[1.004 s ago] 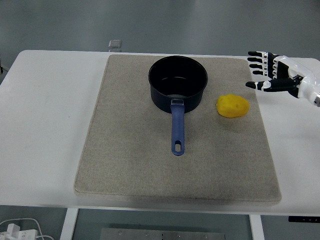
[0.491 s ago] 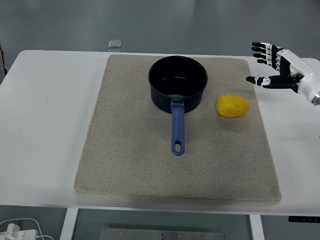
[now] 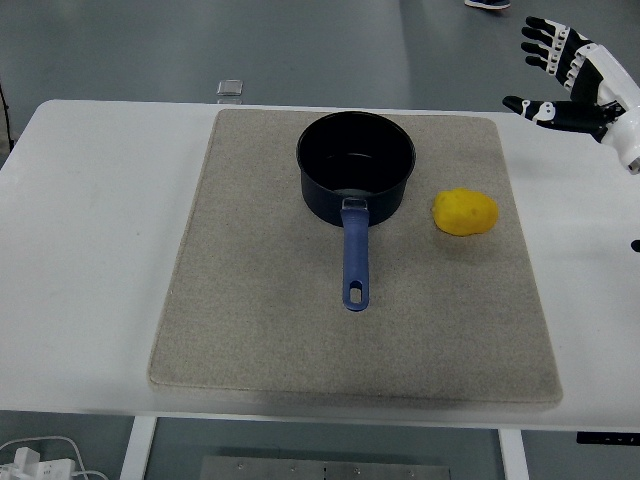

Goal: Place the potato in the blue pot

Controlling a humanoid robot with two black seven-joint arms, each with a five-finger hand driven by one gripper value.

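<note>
bright, even light from overhead, no harsh glare. the pot throws a soft, short shadow on the mat, well left of the right hand; its dark inside shows a faint sheen. the potato, below-left of the hand, is sharp. focus is crisp throughout; edges look straight.

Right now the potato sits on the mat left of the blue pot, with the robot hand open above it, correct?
Not quite: in the head view the potato sits right of the blue pot on the mat. The right robot hand is open.
</note>
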